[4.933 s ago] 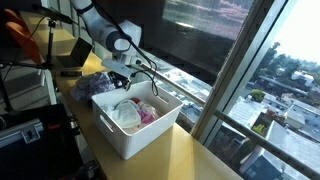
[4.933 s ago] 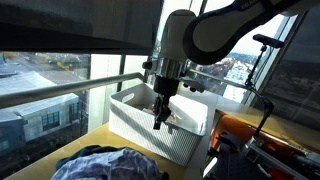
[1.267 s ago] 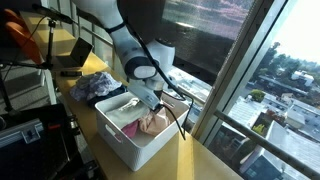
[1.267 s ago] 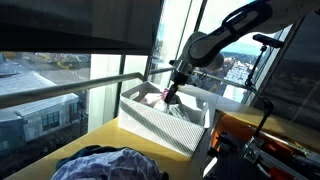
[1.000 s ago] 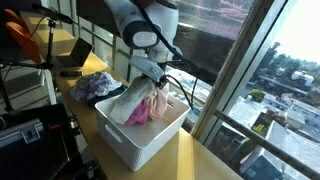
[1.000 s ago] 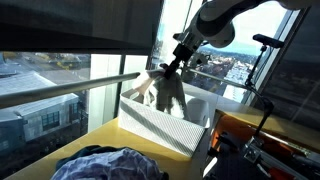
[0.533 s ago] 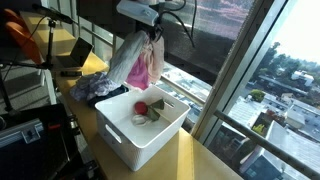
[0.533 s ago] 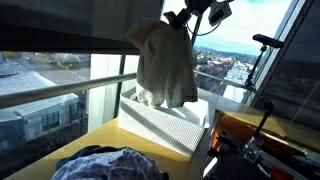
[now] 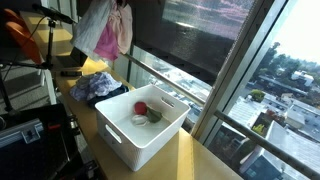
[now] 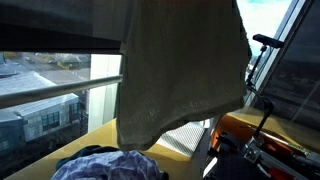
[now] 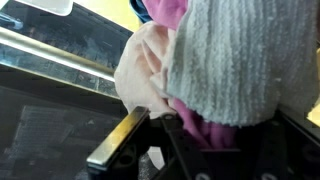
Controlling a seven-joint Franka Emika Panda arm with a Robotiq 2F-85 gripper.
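Observation:
My gripper [image 11: 200, 140] is shut on a bundle of clothes: a grey-white knitted cloth [image 11: 250, 60], a pink garment [image 11: 190, 118] and a cream one [image 11: 145, 70]. The bundle hangs high up at the top left in an exterior view [image 9: 103, 30], with the gripper itself cut off by the frame's top edge. The hanging cloth also fills the middle of an exterior view [image 10: 185, 70]. Below stands a white basket [image 9: 135, 145] that holds a red item [image 9: 141, 107], a small grey-green item [image 9: 152, 117] and a small white one.
A pile of dark and purple clothes [image 9: 95, 87] lies on the yellow table beside the basket, also seen in an exterior view [image 10: 105, 165]. A window wall with a rail [image 9: 190, 85] runs along the table's far edge. Equipment and an orange object [image 9: 20, 35] stand at the left.
The gripper has risen out of the basket with the bundle and carried it up and away toward the pile's side. The basket now shows only the red, grey-green and small white items.

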